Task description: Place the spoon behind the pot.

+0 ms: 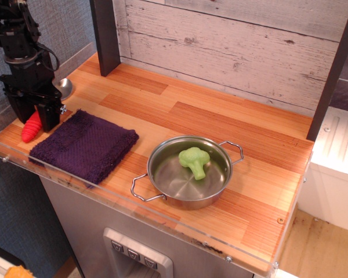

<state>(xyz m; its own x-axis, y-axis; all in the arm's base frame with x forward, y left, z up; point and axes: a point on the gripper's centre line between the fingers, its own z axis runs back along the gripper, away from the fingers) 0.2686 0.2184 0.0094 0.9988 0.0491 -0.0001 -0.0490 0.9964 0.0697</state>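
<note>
The spoon lies at the far left of the wooden counter, with its red ribbed handle [28, 130] pointing to the front left and its silver bowl [64, 87] toward the back. My black gripper [33, 114] is down over the middle of the handle. One finger stands on each side of it, and the jaws look open. The gripper hides the middle of the spoon. The shiny steel pot [188, 174] with two wire loop handles stands at front centre, far to the right of the gripper.
A green toy broccoli [194, 161] lies inside the pot. A purple folded cloth [84, 145] lies just right of the spoon. A dark post [106, 35] and a whitewashed plank wall [232, 46] stand at the back. A clear acrylic lip [104, 191] runs along the front edge.
</note>
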